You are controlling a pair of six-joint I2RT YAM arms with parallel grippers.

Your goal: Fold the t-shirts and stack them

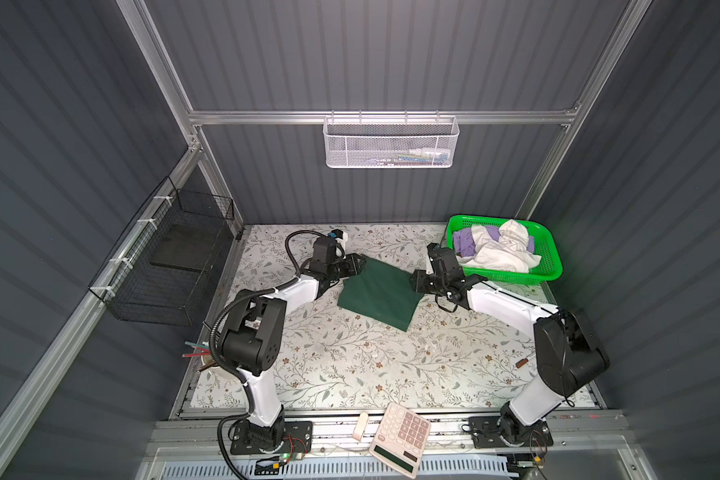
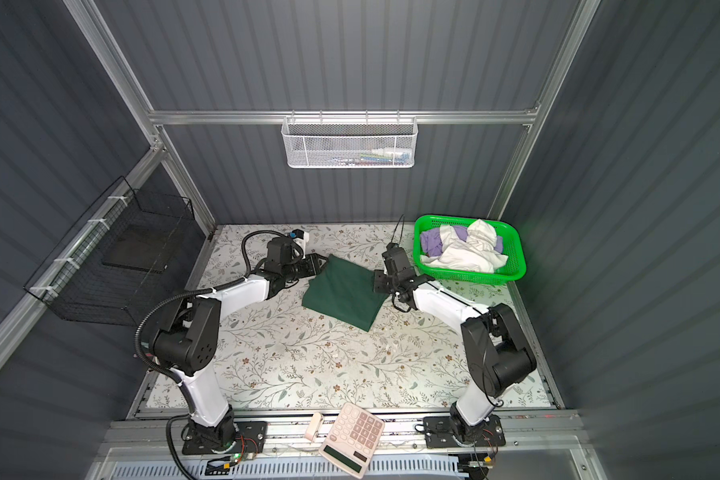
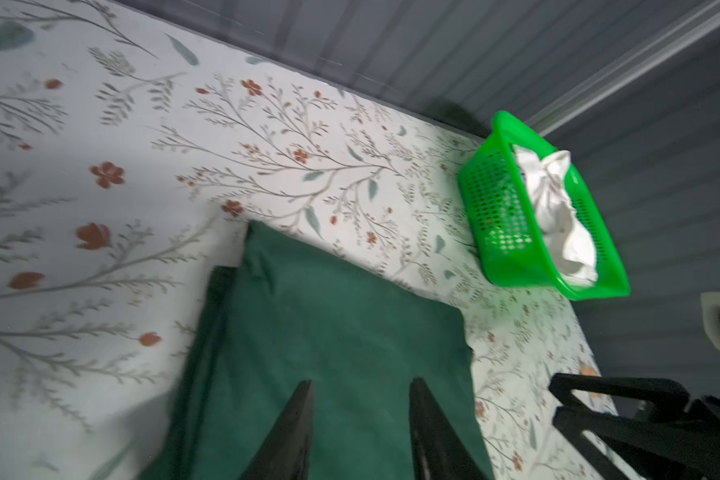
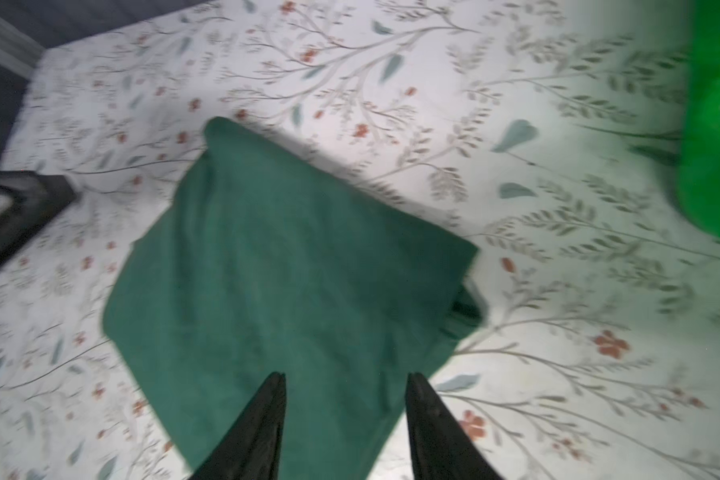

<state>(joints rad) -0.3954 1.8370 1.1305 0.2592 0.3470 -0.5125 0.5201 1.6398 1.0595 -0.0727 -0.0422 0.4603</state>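
Observation:
A dark green t-shirt (image 1: 377, 297) (image 2: 341, 295) lies folded into a rough square mid-table. My left gripper (image 1: 360, 262) (image 2: 321, 262) hovers at its far left corner. In the left wrist view this gripper (image 3: 361, 381) is open, with green cloth (image 3: 329, 332) showing under the gap. My right gripper (image 1: 416, 282) (image 2: 378, 282) sits at the shirt's right edge. It is also open (image 4: 346, 375), over the cloth's (image 4: 287, 270) far right corner and holding nothing. White (image 1: 504, 249) and lavender (image 1: 464, 243) t-shirts lie crumpled in the basket.
The bright green mesh basket (image 1: 549, 257) (image 2: 516, 249) (image 3: 499, 216) stands at the back right, close behind the right wrist. A calculator (image 1: 400, 440) lies on the front rail. A black wire basket (image 1: 171, 257) hangs on the left wall and a pen cup (image 1: 208, 361) stands at the left edge.

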